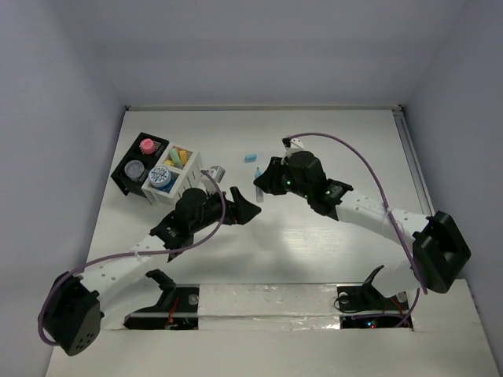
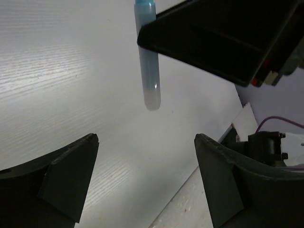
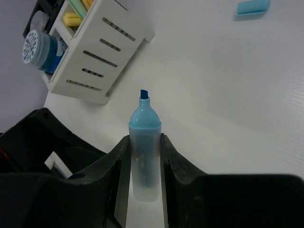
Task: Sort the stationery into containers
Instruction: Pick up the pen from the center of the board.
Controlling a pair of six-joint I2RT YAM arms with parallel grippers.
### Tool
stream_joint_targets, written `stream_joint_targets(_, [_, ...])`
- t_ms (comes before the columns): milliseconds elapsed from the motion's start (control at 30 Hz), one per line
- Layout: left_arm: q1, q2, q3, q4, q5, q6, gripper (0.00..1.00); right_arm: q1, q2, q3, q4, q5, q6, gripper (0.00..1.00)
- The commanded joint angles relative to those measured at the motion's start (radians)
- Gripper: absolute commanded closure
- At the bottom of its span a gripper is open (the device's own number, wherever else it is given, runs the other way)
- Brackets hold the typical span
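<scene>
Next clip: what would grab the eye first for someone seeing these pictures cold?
The blue highlighter clamped in the right gripper stands out first, its chisel tip bare. The left gripper faces its rear end with jaws wide, as if for a handover. Beyond, a small blue piece, perhaps its cap, lies loose on the table, and the white box at far left holds pastel sticks.

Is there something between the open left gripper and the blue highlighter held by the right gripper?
Nothing visible. The left gripper faces the blue highlighter, clamped in the right gripper, with only table behind.
</scene>
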Motion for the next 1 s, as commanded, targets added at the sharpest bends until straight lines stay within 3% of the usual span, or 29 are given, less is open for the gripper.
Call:
stream_joint_targets(0, [-0.006, 0.033, 0.008, 0.203, -0.068, -0.049, 0.23, 0.022, -0.001, 0.033, 0.094, -0.033, 0.009, 1.0])
stream_joint_targets(67, [-0.016, 0.056, 0.014, 0.236, -0.082, -0.051, 0.33, 0.033, -0.004, 0.03, 0.096, -0.032, 0.007, 1.0])
stream_joint_targets(433, [-0.044, 0.139, 0.026, 0.299, -0.166, -0.031, 0.7, 0.051, -0.015, 0.007, 0.132, -0.076, 0.033, 1.0])
stream_joint_targets(633, [-0.062, 0.139, 0.029, 0.289, -0.212, -0.017, 0.81, 0.06, -0.003, 0.012, 0.132, -0.09, 0.039, 1.0])
stream_joint_targets(800, [-0.072, 0.146, 0.026, 0.285, -0.238, -0.014, 0.81, 0.069, 0.011, 0.018, 0.119, -0.094, 0.044, 1.0])
stream_joint_targets(867, [-0.081, 0.154, 0.027, 0.283, -0.246, -0.009, 0.97, 0.069, 0.017, 0.02, 0.117, -0.096, 0.045, 1.0])
stream_joint_targets(967, [-0.081, 0.151, 0.031, 0.263, -0.281, 0.001, 1.0, 0.069, 0.017, 0.023, 0.111, -0.087, 0.047, 1.0])
